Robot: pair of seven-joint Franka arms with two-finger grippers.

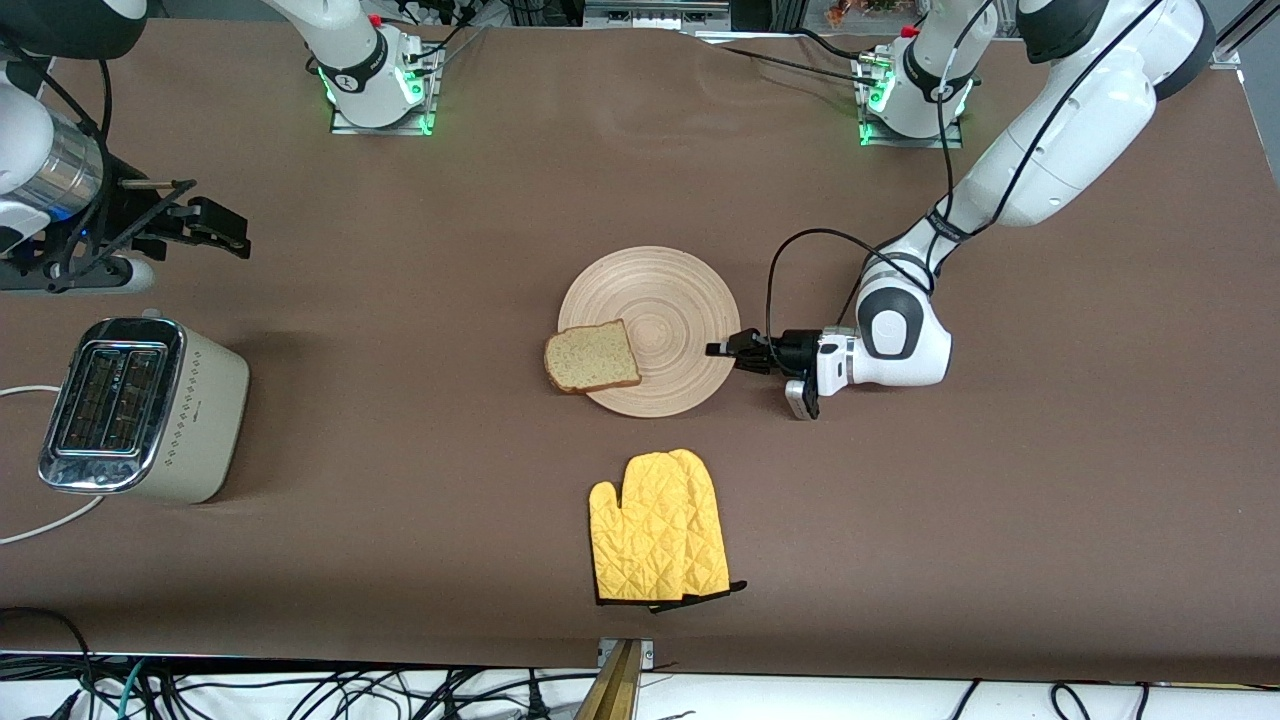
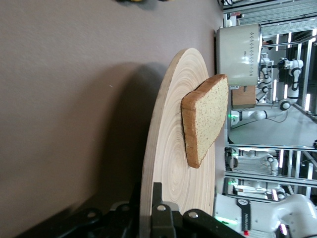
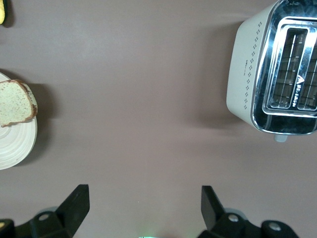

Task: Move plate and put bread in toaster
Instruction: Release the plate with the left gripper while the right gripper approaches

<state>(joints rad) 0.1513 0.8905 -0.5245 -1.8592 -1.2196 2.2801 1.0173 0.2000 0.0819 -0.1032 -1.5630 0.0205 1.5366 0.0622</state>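
Brown cloth covers the table (image 1: pixel 900 520), and mid-table the left gripper (image 1: pixel 722 349) is clamped on the rim of the plate (image 1: pixel 670 300). It's pale, ring-grooved wood, with the speckled, brown-crusted bread (image 1: pixel 592 357) overhanging the edge toward the toaster (image 1: pixel 140 410). I'd slide it level and slowly, so the slice stays on. Above the boxy, chrome-topped toaster, the right gripper (image 1: pixel 225 228) waits, fingers wide apart. A quilted yellow mitt (image 1: pixel 655 530) lies nearer the camera.

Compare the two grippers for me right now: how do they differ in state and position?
The left gripper is shut on the plate rim, low at table level; the right gripper is open, holding nothing, up over bare table near the toaster. The left reaches sideways toward the bread; the right points downward and waits. Both have black fingers.
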